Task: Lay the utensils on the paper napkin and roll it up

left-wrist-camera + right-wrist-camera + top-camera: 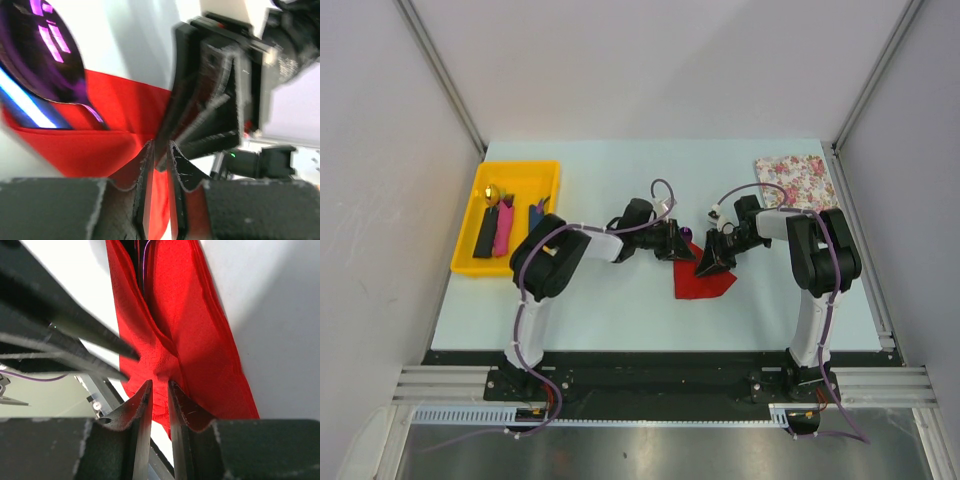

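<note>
The red paper napkin lies mid-table, folded over a shiny purple spoon whose end peeks out at its far edge. My left gripper and right gripper meet at the napkin's far corner. In the left wrist view the jaws stand almost closed on the napkin's edge, with the right gripper's fingers touching their tips. In the right wrist view the jaws stand slightly open over the crumpled red paper. Pink, black and dark blue utensils lie in the tray.
The yellow tray stands at the table's left, with a small gold object in it. A white, pink-flowered sheet lies at the far right corner. Grey walls close in both sides of the table.
</note>
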`<state>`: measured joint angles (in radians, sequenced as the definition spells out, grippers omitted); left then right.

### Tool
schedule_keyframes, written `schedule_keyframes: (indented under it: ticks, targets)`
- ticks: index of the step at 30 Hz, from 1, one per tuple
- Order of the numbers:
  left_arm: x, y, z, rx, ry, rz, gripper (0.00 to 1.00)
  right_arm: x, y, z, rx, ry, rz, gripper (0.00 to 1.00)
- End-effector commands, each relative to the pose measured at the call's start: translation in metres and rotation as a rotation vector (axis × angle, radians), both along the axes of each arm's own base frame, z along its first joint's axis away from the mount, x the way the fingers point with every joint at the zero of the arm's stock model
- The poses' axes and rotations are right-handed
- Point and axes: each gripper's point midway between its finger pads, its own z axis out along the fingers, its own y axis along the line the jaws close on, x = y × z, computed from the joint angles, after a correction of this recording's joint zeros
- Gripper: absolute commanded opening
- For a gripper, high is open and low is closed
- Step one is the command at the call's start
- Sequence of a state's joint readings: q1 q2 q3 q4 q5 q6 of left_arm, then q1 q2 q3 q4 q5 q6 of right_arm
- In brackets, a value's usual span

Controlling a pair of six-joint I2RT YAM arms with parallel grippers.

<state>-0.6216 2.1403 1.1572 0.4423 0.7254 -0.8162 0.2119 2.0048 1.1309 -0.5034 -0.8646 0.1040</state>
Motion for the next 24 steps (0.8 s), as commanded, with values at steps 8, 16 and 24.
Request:
schedule_keyframes:
  ticks: [8,16,24]
  targets:
    - [0.013,0.015,-0.040,0.338,-0.059,0.033,0.19,0.002,-0.020,-0.037,-0.157,-0.032,0.009,0.25]
    - [0.005,0.006,0.000,0.220,-0.136,-0.001,0.24,0.002,-0.021,-0.040,-0.162,-0.028,0.007,0.25]
    - [-0.021,0.001,0.010,0.115,-0.025,-0.042,0.12,0.003,-0.021,-0.039,-0.160,-0.029,0.002,0.25]
